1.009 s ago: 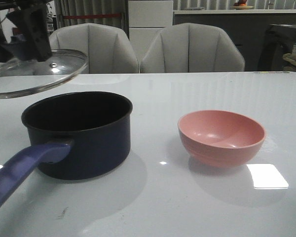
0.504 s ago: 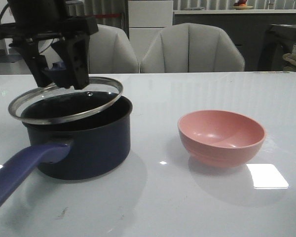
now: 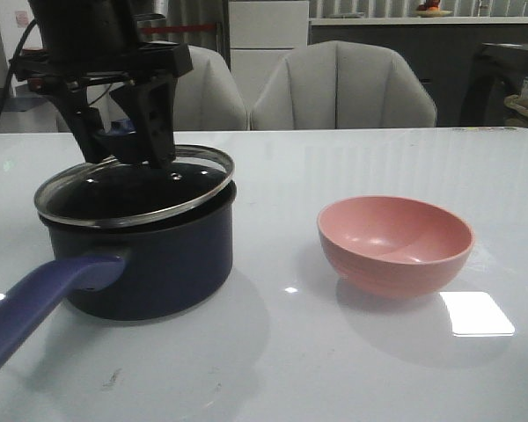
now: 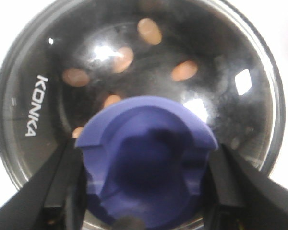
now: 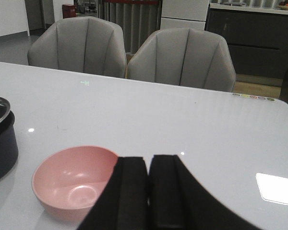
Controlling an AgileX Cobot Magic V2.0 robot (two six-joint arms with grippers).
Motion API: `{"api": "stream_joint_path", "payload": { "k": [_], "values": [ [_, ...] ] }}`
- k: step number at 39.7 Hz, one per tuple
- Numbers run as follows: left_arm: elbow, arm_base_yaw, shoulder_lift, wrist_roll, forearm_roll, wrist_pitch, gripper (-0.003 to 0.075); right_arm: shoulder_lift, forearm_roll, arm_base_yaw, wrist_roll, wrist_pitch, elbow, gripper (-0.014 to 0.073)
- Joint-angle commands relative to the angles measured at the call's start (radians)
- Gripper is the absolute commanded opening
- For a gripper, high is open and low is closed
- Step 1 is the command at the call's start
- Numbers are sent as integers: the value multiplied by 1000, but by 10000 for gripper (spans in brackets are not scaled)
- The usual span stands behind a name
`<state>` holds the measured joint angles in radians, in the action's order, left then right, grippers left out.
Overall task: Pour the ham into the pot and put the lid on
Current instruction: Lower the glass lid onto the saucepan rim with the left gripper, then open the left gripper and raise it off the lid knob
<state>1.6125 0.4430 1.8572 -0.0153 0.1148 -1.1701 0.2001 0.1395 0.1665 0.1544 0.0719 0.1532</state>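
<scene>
Broadly, we see a glossy white table [image 3: 370, 369] filling the front view, with two grey chairs [image 3: 339, 85] behind it. On its left side stands the dark navy pot [image 3: 141, 255], its long purple-blue handle [image 3: 35, 308] reaching toward the camera. To its right, well apart, sits a pink bowl [image 3: 394, 244] — nothing shows inside it.

Over the pot our left gripper [image 3: 123, 132] clamps the blue knob [image 4: 146, 158] of the glass lid [image 3: 132, 186], a finger on either side. The lid sits tilted across the pot's mouth, its far edge higher than the near one; we cannot tell whether the rim touches the pot all round. Through the glass, the left wrist view shows the ham [image 4: 149, 31] — several small orange slices scattered on the black pot floor.

Our right gripper [image 5: 148, 191] hangs above the table near the bowl, its two black fingers pressed together on nothing.
</scene>
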Motion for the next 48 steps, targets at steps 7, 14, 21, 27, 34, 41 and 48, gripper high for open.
{"api": "stream_joint_path", "payload": {
  "k": [7, 14, 21, 27, 34, 41, 48],
  "values": [
    [37, 10, -38, 2, 22, 38, 115, 8, -2, -7, 2, -81, 26, 137],
    [37, 10, -14, 2, -6, -29, 115, 8, -2, -7, 2, -81, 26, 137],
    [37, 10, -8, 2, -70, -78, 116, 8, -2, -7, 2, -81, 26, 137],
    [37, 10, -8, -1, -87, -72, 116, 8, -2, -7, 2, -81, 26, 137],
    [37, 10, -8, -2, -87, -58, 130, 8, -2, -7, 2, -81, 26, 137],
    [37, 10, -8, -2, -92, -58, 278, 8, -2, -7, 2, -81, 26, 137],
    [37, 10, -8, -2, -94, -58, 493, 8, -2, -7, 2, -81, 26, 137]
  ]
}}
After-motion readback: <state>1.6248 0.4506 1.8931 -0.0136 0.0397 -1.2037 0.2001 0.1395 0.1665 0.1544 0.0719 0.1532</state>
